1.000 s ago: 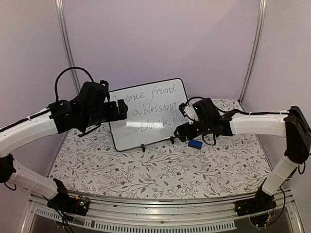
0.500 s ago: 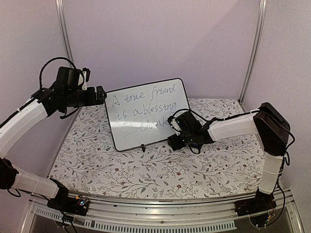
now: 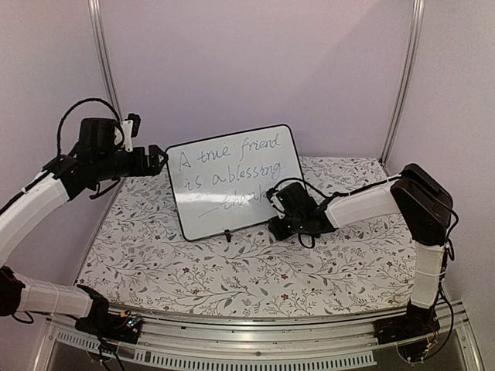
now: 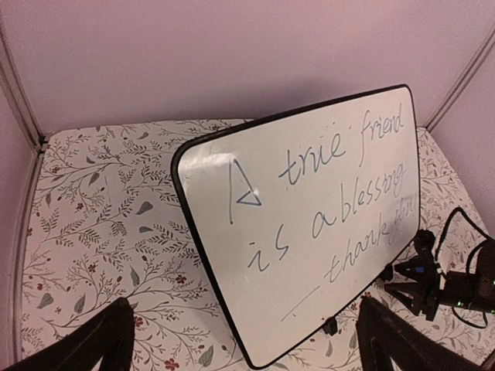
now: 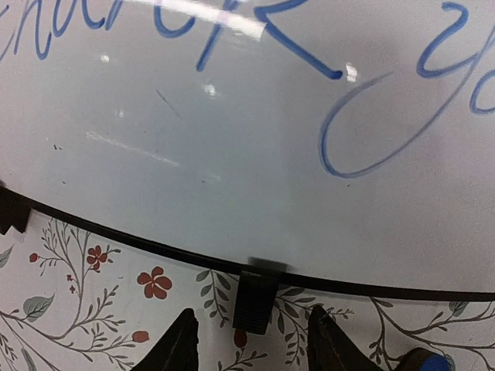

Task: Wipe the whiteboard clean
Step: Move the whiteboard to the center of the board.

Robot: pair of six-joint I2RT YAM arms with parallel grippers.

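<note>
- White and black-framed, the whiteboard [image 3: 236,182] stands tilted at the back of the floral table [image 3: 232,270], with blue handwriting on it.
- The right wrist view shows the right gripper [image 5: 251,317]. Its fingers sit partly apart either side of a black stand foot [image 5: 254,300] and grip nothing. A blue eraser [image 5: 427,360] peeks in at the corner.
- Left gripper [image 3: 157,160] gapes wide, just left of the board.
- A second ago the left arm overlapped the board's left edge. The eraser then lay in plain sight from above; the right arm now covers that spot.

Black-framed whiteboard [image 4: 309,224] with handwriting [image 4: 340,154] on floral table [image 4: 100,232]
</note>
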